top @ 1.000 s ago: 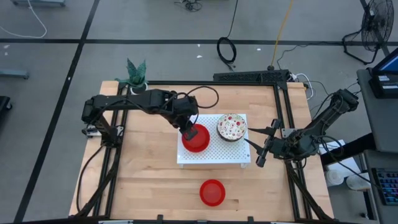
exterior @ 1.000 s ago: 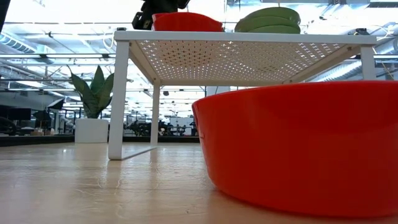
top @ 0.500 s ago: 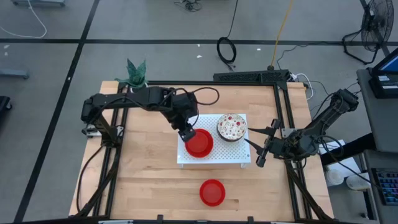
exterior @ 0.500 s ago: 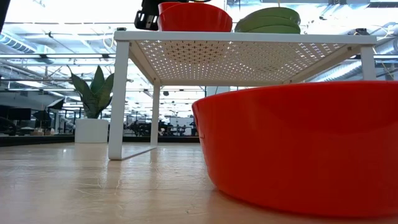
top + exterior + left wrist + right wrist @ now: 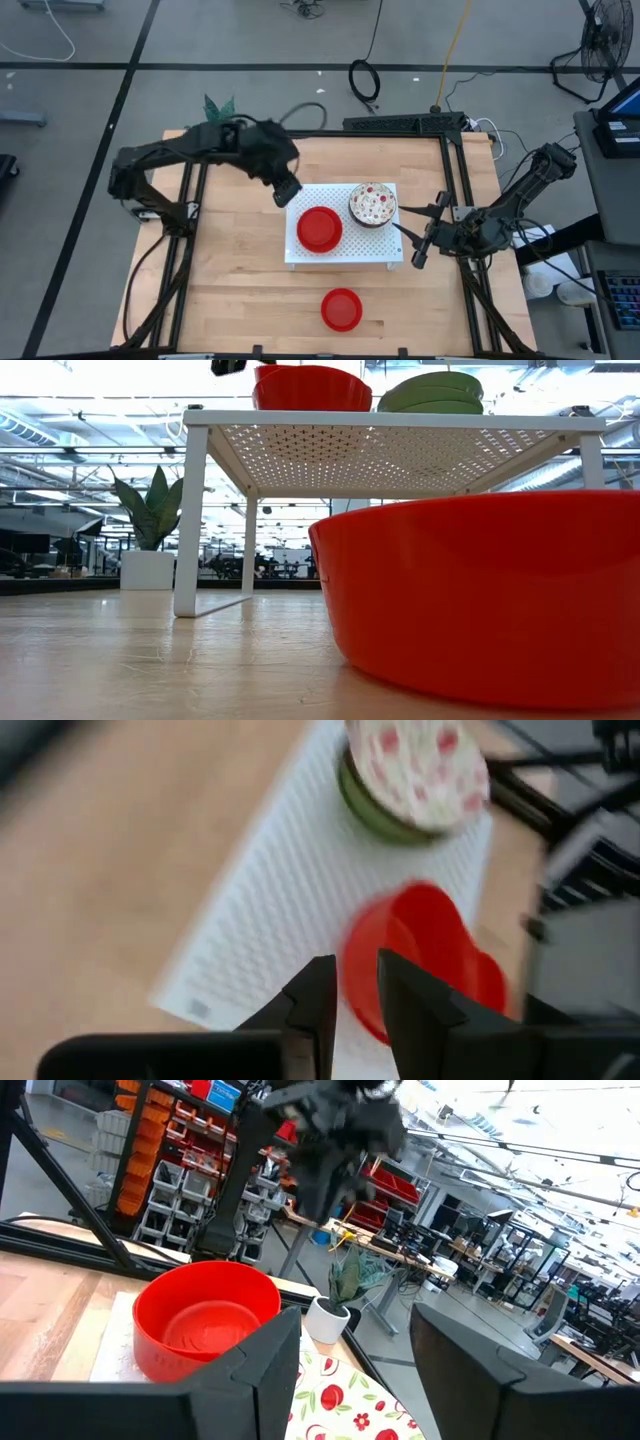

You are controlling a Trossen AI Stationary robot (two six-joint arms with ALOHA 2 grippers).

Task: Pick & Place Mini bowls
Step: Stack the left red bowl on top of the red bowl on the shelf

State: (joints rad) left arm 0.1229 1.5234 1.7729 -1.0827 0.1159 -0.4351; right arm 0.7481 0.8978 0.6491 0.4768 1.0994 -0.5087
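Wooden counter (image 5: 230, 290) carrying a white perforated board (image 5: 345, 255) raised on legs. On the board: one plain red mini bowl (image 5: 319, 229) on its left half, upright and free of any grip; beside it, near but apart, a stack of speckled mini bowls (image 5: 373, 203), white with red pattern inside, green outside. A second red bowl (image 5: 342, 309) sits on the bare counter in front of the board, well apart from it, and fills the low view's foreground. Left tool (image 5: 286, 193): a second ago it stood over the red bowl on the board with the bowl at its fingers; half a second ago it was just at the bowl's rim; now it is lifted off and drawn back toward the board's rear left corner, its fingers narrowly parted with nothing between them. The bowl has stayed where it was set. Right tool (image 5: 400, 233): waits at the board's right edge, unchanged, fingers spread wide and empty, pointing toward the speckled stack. Potted plant (image 5: 218, 108) at the counter's rear left corner, partly covered by the left arm.
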